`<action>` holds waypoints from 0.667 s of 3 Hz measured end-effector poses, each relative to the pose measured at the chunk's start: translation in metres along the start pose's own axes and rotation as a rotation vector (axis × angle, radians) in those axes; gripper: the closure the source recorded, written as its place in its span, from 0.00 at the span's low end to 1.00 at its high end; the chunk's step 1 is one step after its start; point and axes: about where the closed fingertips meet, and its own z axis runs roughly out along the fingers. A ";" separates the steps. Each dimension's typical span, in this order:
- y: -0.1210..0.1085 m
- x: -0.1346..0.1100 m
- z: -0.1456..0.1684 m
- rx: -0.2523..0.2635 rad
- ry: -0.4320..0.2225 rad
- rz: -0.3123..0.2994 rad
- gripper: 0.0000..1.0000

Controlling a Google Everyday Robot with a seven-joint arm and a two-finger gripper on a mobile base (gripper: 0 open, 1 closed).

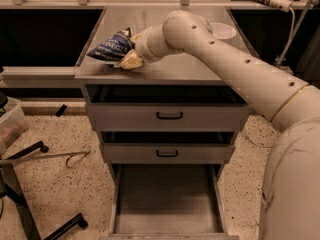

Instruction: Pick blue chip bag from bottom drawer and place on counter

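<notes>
The blue chip bag (pixel 109 47) is dark navy with white lettering. It lies at the left front part of the counter (pixel 200 69), low over or on the surface. My gripper (pixel 126 54) is shut on the bag's right end, its pale fingers (pixel 131 61) wrapped around it. My white arm reaches in from the lower right across the counter. The bottom drawer (pixel 167 199) is pulled open below, its grey floor bare.
A white bowl (pixel 222 31) stands at the back right of the counter, partly behind my arm. Two upper drawers with black handles (pixel 169 116) are slightly ajar. A metal stand and a hook lie on the speckled floor at left (pixel 50 159).
</notes>
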 end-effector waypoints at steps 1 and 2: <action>-0.001 -0.002 -0.001 -0.001 0.000 0.000 1.00; -0.001 -0.002 -0.001 -0.001 0.000 0.000 0.81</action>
